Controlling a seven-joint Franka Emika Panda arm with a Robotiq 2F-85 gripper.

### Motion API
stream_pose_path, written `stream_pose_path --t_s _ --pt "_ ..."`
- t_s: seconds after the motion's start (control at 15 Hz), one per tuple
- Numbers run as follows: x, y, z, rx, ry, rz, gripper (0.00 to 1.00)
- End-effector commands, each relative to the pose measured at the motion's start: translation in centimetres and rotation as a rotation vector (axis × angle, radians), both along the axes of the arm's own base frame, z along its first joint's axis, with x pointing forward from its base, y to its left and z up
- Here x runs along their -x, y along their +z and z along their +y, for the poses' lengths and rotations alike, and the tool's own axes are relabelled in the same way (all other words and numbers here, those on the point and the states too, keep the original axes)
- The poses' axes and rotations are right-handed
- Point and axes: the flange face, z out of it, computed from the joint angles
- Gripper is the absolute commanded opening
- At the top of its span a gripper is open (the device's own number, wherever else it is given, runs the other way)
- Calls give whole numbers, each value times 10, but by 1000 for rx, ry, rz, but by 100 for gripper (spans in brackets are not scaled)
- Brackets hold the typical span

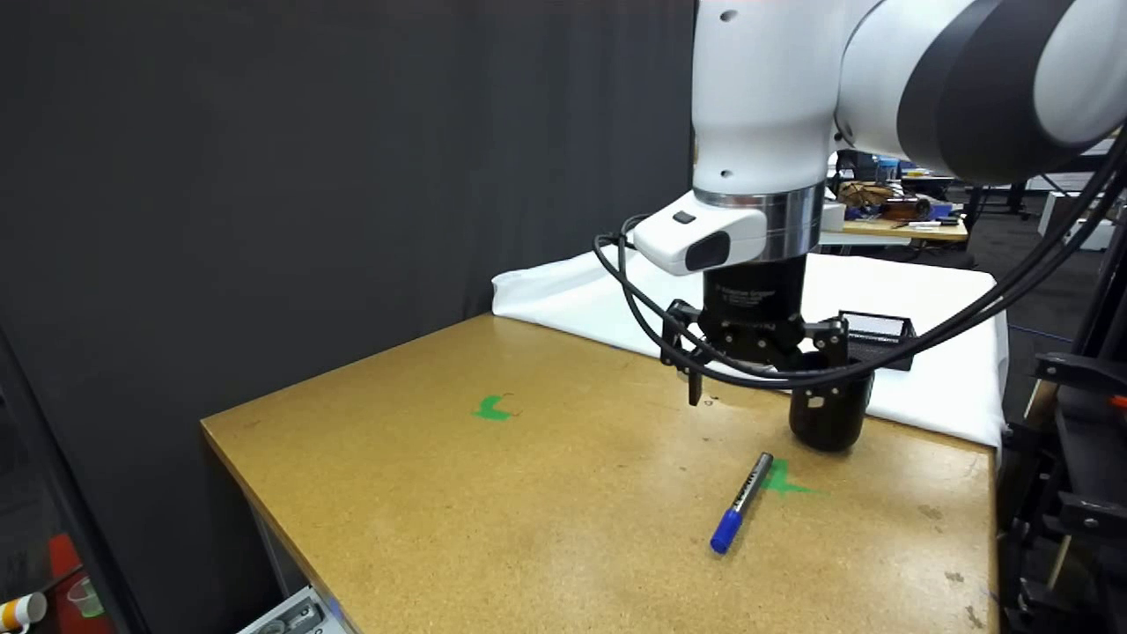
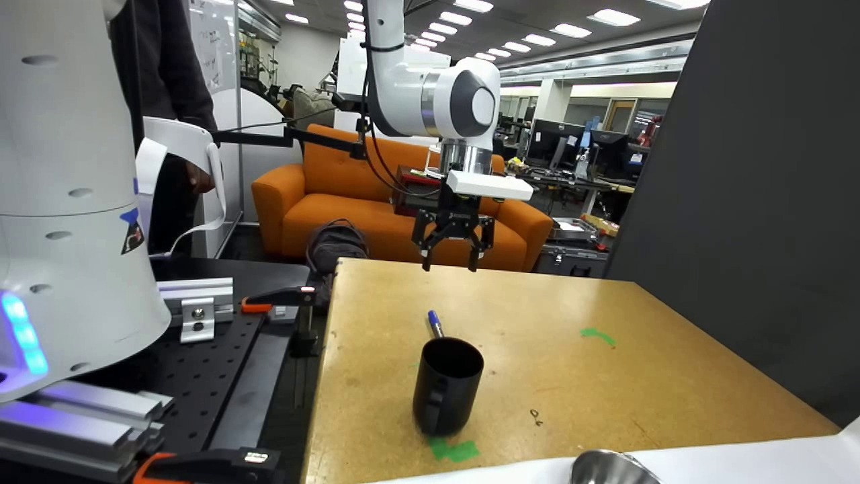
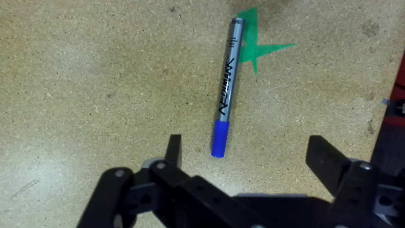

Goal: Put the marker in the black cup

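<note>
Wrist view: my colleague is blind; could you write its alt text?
A silver marker with a blue cap lies on a tan tabletop, its other end at green tape. The open, empty gripper shows at the bottom.

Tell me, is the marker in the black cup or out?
Out. In an exterior view, the marker lies on the table, apart from the black cup.

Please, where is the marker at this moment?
In the wrist view, the marker lies on the table just right of centre, its grey end at the left edge of the green tape.
</note>
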Motion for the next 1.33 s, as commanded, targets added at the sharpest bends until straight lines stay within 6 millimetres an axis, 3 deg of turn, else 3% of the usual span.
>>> stream_pose_path --t_s 0.0,0.4,1.27 --pt "-1 -27 2 14 -19 40 100" --pt "-1 -62 5 6 -24 45 100" --pt "5 -68 15 12 -29 59 100"
